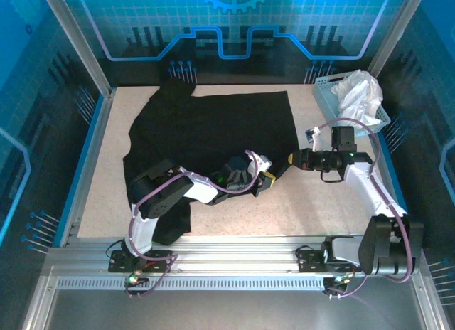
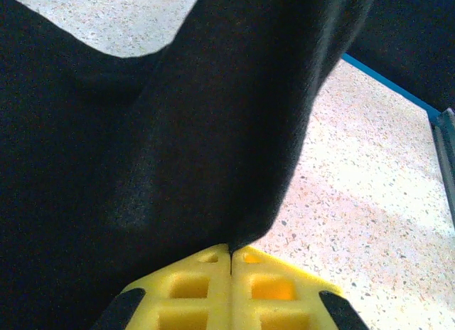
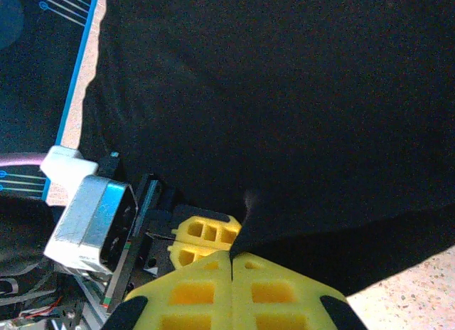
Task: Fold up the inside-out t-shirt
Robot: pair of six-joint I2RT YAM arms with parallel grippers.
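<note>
Fingers of left gripper and right gripper pinch the t-shirt.

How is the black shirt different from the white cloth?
The shirt is black and spread wide on the table; the white cloth is bunched up in the basket. The shirt looks far bigger than the cloth. The left hand and right hand pinch the shirt; no hand touches the cloth. Both are soft fabric.

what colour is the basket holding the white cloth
The basket is pale blue, clearest in the top external view.
</note>
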